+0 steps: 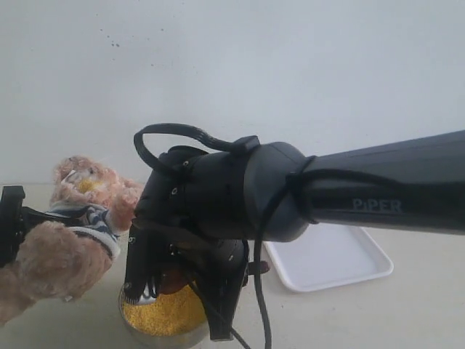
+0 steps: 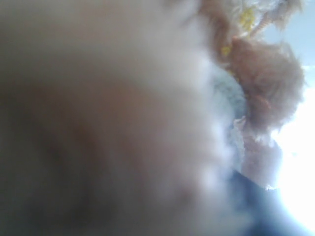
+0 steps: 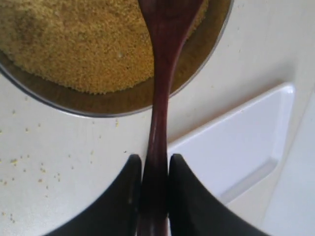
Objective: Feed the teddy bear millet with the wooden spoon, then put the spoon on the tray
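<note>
My right gripper [image 3: 155, 158] is shut on the thin handle of the dark wooden spoon [image 3: 160, 73]. The spoon's round end sits over the yellow millet [image 3: 83, 44] in the metal bowl [image 3: 98, 105]. In the exterior view that gripper [image 1: 180, 291] points down into the bowl [image 1: 156, 338], reaching across to the left. The teddy bear [image 1: 80, 185] in its striped shirt leans at the far left, with my left gripper [image 1: 33, 218] shut on its body. Blurred fur fills the left wrist view, hiding the fingers; the bear's head [image 2: 266, 83] shows yellow grains at the mouth.
The white tray [image 1: 327, 258] lies on the table to the right of the bowl and behind my right arm [image 1: 378, 193]; its corner [image 3: 236, 142] shows beside the spoon handle. Loose millet grains [image 3: 24, 162] are scattered on the tabletop near the bowl.
</note>
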Controlling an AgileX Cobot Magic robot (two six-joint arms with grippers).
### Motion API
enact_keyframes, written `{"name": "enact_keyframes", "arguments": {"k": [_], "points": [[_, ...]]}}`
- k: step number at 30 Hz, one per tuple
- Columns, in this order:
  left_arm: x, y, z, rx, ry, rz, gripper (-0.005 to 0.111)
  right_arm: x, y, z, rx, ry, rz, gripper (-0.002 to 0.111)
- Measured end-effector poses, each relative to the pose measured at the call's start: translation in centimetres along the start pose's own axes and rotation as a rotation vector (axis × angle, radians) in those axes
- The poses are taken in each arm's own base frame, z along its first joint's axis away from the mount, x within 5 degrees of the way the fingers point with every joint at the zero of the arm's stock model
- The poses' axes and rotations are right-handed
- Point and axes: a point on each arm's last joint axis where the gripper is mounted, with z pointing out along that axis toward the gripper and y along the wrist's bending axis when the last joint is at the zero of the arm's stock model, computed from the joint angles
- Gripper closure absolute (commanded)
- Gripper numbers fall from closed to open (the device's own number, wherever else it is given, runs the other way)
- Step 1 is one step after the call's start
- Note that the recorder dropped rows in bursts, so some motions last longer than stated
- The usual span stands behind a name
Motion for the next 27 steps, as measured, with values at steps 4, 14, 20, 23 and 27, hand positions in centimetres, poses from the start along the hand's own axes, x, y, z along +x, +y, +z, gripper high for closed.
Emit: {"name": "enact_keyframes", "arguments": {"k": [4, 14, 20, 23, 27], "points": [[0.0, 0.0, 0.0, -0.003, -0.001, 0.009, 0.103, -0.2, 0.5, 0.2, -0.049, -0.013, -0.004, 0.109], [0.0, 0.0, 0.0, -0.003, -0.001, 0.011, 0.103, -0.8, 1.5, 0.4, -0.155, -0.066, 0.021, 0.109], [0.0, 0.0, 0.0, -0.001, -0.001, 0.011, 0.103, -0.7, 1.3, 0.4, -0.134, -0.056, 0.024, 0.109], [0.0, 0.0, 0.0, 0.0, 0.0, 0.011, 0.103, -0.6, 1.2, 0.5, -0.125, -0.051, 0.025, 0.109], [0.0, 0.0, 0.0, 0.0, 0.0, 0.011, 0.103, -0.4, 1.1, 0.7, -0.153, -0.057, 0.051, 0.109]]}}
